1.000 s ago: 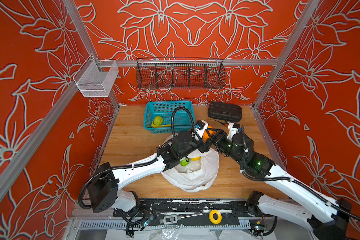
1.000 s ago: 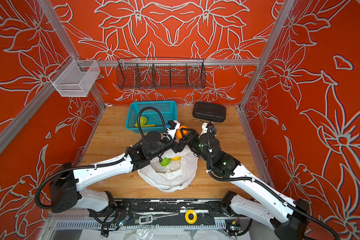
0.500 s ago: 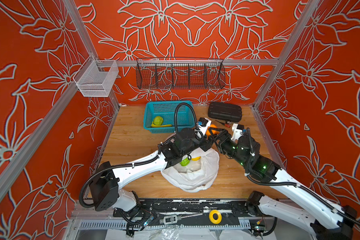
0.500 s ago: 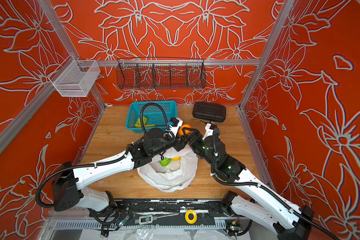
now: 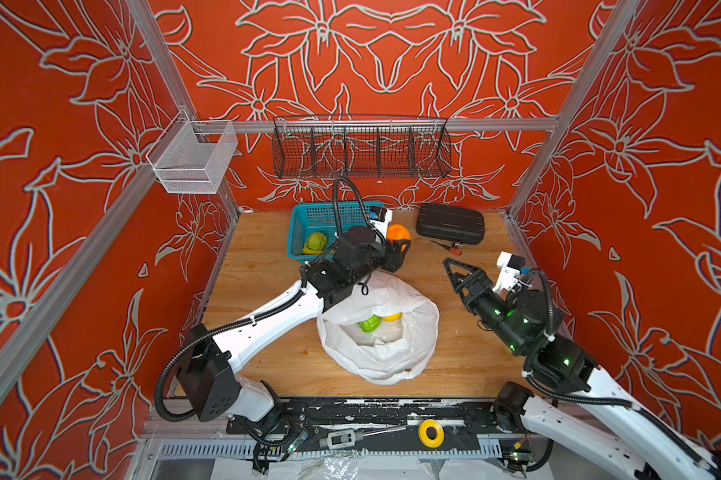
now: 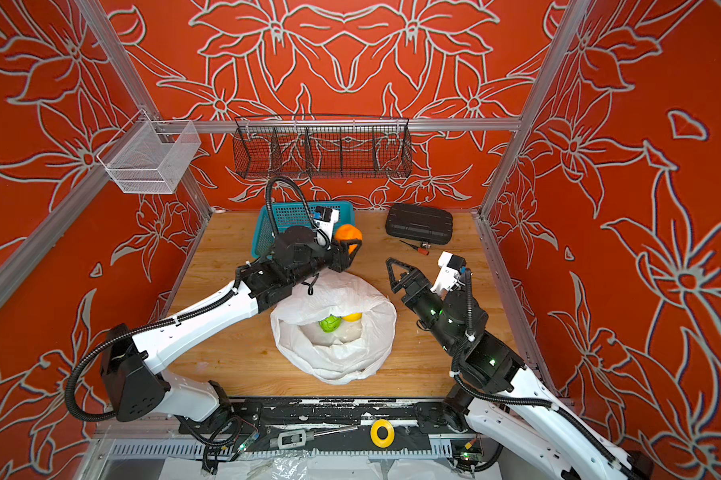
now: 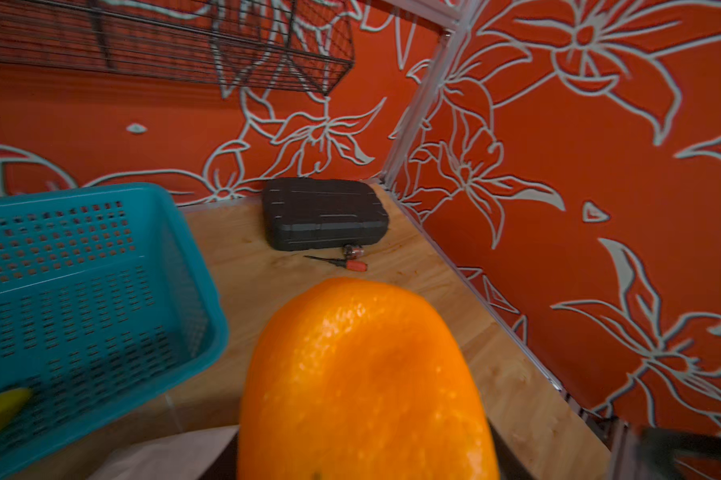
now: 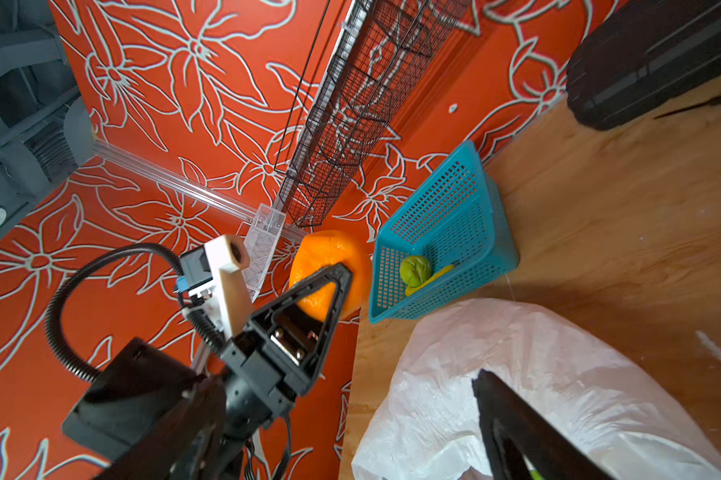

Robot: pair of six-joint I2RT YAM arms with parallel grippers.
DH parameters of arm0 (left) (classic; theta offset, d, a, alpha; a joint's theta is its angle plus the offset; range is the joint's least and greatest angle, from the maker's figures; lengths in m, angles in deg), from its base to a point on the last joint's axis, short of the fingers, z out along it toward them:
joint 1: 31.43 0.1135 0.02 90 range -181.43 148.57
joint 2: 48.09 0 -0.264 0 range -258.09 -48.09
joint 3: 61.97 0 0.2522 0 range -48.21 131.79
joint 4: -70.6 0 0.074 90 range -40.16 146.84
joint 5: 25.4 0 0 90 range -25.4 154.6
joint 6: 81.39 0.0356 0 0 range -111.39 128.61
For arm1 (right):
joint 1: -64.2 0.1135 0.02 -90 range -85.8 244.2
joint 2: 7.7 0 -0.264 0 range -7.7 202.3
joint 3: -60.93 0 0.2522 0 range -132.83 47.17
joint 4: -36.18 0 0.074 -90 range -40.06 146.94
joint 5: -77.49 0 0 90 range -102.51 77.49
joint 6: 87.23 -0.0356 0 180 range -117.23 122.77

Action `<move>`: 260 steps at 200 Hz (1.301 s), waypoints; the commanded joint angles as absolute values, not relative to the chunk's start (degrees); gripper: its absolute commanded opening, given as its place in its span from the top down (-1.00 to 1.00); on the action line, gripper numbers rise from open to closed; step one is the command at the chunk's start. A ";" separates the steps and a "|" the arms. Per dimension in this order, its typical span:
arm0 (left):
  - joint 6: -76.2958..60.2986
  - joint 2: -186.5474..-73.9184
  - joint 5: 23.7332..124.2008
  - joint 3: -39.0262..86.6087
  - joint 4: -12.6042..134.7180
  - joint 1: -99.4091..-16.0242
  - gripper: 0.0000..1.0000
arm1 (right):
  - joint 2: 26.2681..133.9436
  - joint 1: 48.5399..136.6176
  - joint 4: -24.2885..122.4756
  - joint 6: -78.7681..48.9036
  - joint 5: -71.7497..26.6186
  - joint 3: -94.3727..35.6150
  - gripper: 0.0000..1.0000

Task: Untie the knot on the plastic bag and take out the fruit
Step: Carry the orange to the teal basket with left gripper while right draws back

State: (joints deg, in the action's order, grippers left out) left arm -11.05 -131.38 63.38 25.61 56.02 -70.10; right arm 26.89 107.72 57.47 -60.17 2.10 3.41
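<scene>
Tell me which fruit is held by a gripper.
The orange: the left gripper holds it beside the teal basket. The bumpy green fruit and the yellow fruit lie in the white bag; a second green fruit sits in the basket.

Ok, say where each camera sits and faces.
Top views: overhead, front, looking down at the table; both arms, left end effector, right end effector.
Left wrist: on left arm, facing back right corner; orange hides nearly all its end effector.
Right wrist: on right arm, facing back left corner over the plastic bag; own finger, left end effector.
Shared: both wrists see orange, teal basket, black case.
</scene>
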 commanded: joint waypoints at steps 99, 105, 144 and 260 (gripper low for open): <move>-35.98 -147.34 84.14 35.82 45.76 -43.78 0.18 | 25.10 107.87 63.35 -57.19 5.35 7.85 -0.92; -36.40 -149.10 84.31 36.87 45.14 -43.34 0.18 | 25.09 107.81 63.44 -57.34 5.21 7.89 -0.92; -38.40 -161.95 87.25 47.71 39.92 -41.26 0.19 | 25.27 107.86 64.35 -57.89 5.05 8.55 -0.94; -53.69 -192.20 97.42 74.08 42.43 -38.37 0.10 | 20.75 107.74 68.12 -56.37 7.86 9.04 -0.94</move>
State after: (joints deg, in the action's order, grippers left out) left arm -48.19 -188.14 93.35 69.63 40.70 -39.33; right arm 22.41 107.70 66.39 -57.02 5.68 8.67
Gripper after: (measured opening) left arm 0.505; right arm 0.970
